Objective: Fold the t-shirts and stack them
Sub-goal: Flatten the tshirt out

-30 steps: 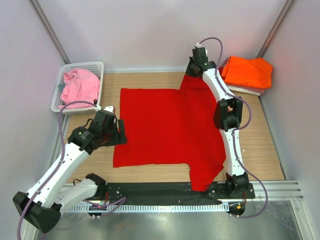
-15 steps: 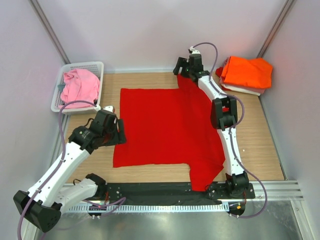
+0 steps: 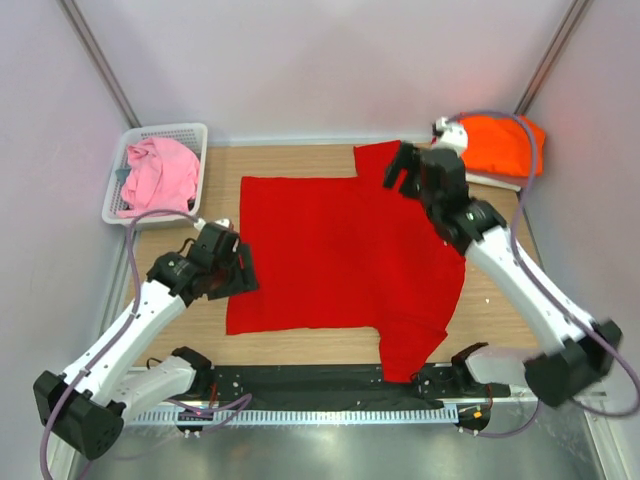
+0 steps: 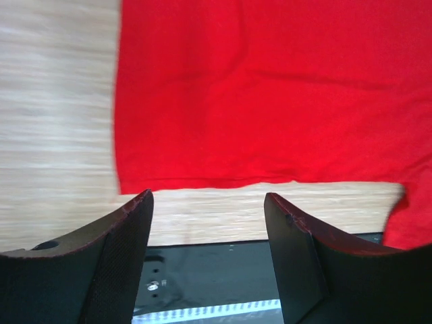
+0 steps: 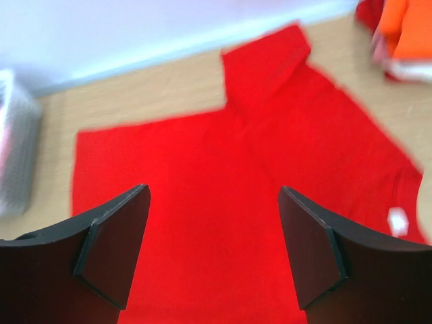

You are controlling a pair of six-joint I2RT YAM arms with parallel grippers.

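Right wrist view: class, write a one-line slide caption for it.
Open right gripper above the red t-shirt spread flat on the wooden table, orange shirt at upper right.

Red t-shirt (image 3: 340,260): plain bright red, small white mark (image 5: 398,221). Orange t-shirt (image 3: 497,143): solid orange. Pink t-shirt (image 3: 157,175): pale pink. Basket (image 3: 192,131): white mesh. Worktop (image 3: 290,162): light wood grain.

A white plastic mesh basket (image 3: 170,128) sits at the far left corner of the pale wooden tabletop (image 3: 300,348). A black mounting strip (image 3: 320,385) runs along the near edge, with a ribbed metal rail (image 3: 330,413) beside it.
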